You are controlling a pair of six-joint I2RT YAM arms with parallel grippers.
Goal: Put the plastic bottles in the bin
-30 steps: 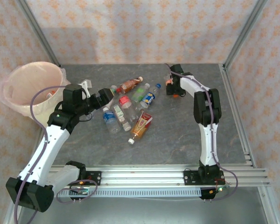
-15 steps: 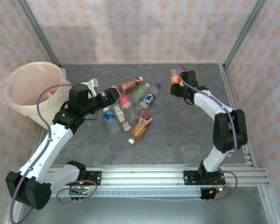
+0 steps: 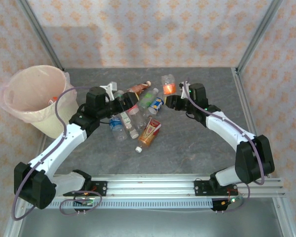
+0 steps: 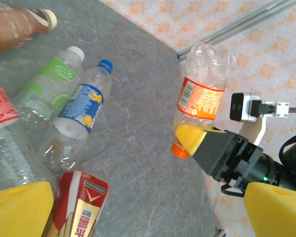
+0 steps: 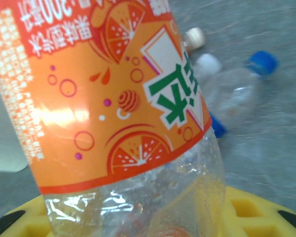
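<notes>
crumpled clear bottle (image 4: 202, 94) — orange-labelled, round bin (image 3: 34, 118)

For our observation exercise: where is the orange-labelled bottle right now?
In the top view the orange-labelled bottle is gripped at its cap end by the right claw, just right of the blue-labelled bottle at the pile's edge.

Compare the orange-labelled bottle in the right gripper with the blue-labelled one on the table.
The clear orange-labelled plastic bottle is clamped in the right gripper, near its cap; the clear blue-labelled plastic bottle lies loose on its side. The orange-labelled bottle's cap is orange, the blue-labelled bottle's blue. Both look empty.
</notes>
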